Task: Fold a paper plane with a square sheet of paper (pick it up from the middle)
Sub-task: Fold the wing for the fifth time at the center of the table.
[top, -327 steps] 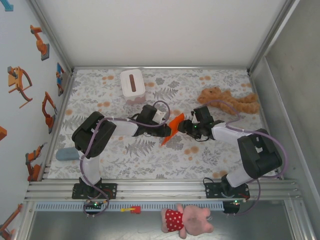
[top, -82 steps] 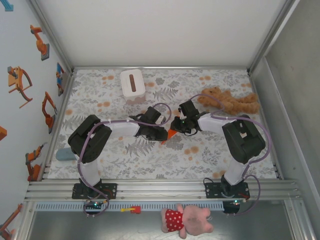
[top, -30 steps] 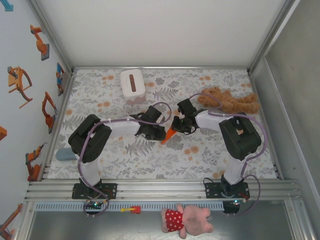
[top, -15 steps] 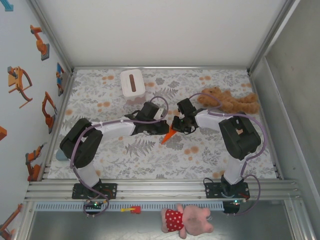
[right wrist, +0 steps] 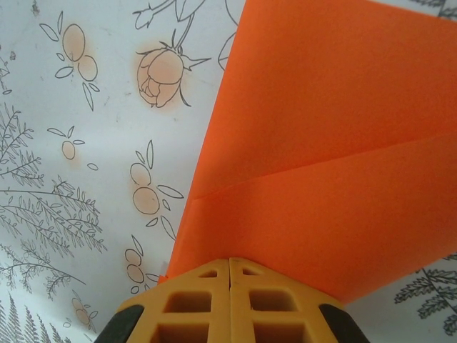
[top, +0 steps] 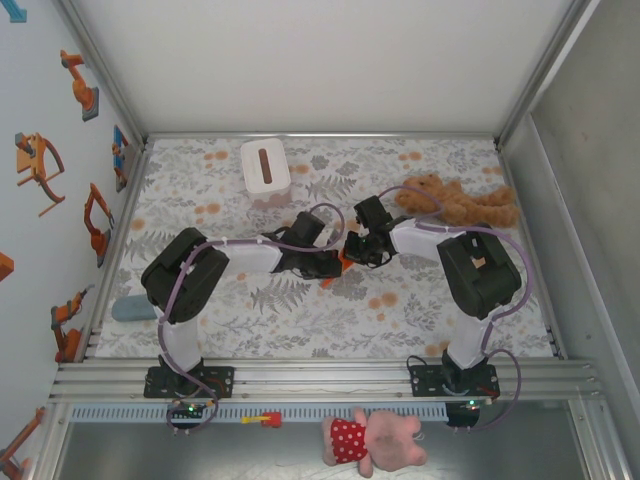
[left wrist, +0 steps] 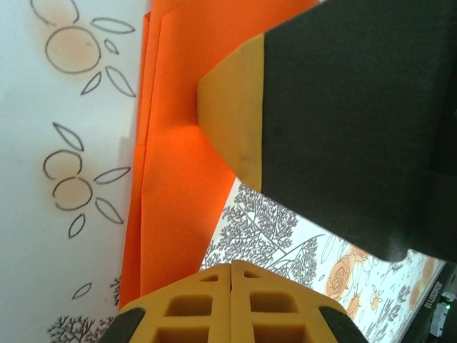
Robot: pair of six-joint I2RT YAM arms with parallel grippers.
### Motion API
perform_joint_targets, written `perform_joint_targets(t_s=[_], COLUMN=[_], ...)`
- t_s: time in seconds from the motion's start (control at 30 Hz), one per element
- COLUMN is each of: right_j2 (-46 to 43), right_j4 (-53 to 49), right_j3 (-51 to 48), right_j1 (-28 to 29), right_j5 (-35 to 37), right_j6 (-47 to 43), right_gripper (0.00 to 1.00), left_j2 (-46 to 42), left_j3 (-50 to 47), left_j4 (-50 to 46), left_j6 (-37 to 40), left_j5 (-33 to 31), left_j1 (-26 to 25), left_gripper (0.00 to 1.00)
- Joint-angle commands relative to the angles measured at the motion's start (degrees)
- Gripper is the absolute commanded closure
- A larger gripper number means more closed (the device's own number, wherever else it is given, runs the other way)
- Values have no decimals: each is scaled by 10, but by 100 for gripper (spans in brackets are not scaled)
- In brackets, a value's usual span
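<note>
Left gripper (left wrist: 230,266) and right gripper (right wrist: 229,261) are each pinched together on the folded orange paper (right wrist: 321,143), mid-table (top: 250,320) between them. Likely a crease is being set, so the next move calls for a firm, even pinch along the fold. Both arms reach forward with elbows bent and wrists turned inward, and a tan plush toy (top: 460,203) lies beyond.

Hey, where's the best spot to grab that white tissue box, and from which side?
Probably from above, pinching across its two long side walls at about mid-length. The white tissue box stands flat on the table with its slot facing up. It is narrower across than along, and nothing stands against its long sides.
</note>
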Motion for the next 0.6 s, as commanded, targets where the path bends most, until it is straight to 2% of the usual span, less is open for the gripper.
perform_joint_targets(t_s=[0.0, 0.57], right_j2=[39, 51], right_j4=[-42, -54], right_j3=[-13, -15], right_j1=[-1, -2], right_j5=[26, 29], right_j6=[5, -1], right_gripper=[97, 98], left_j2=[10, 26], left_j3=[12, 12], left_j4=[3, -40], left_j6=[0, 29], left_j5=[4, -17], left_j1=[4, 14], left_gripper=[99, 99])
